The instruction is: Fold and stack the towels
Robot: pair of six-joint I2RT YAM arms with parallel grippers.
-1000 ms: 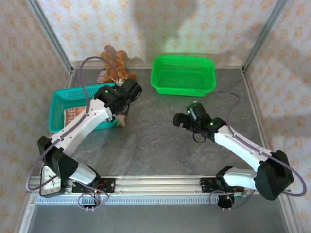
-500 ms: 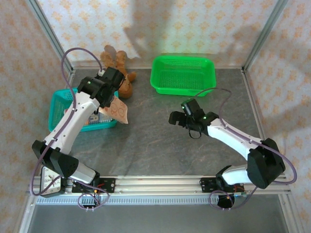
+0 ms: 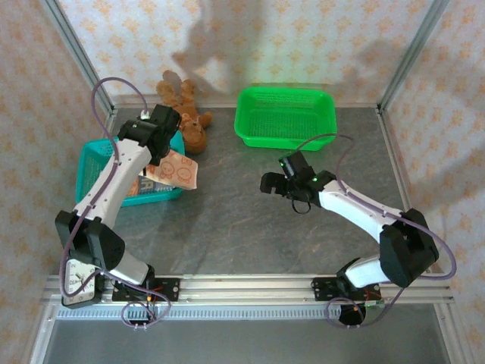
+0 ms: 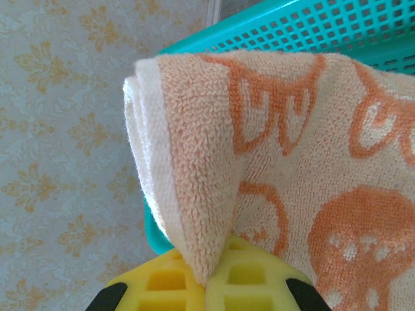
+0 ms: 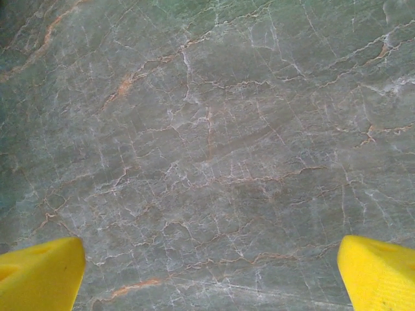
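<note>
Left arm's stretched up and back, hand (image 3: 158, 148) pinched tight on a towel (image 3: 178, 173). Right arm's reaching low toward the middle, hand (image 3: 269, 184) fingers spread wide.

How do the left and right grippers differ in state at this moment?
The left gripper is shut on the orange towel; the right gripper is open and holds nothing. The left one is by the teal basket; the right one hangs over the table. Both have yellow fingers.
</note>
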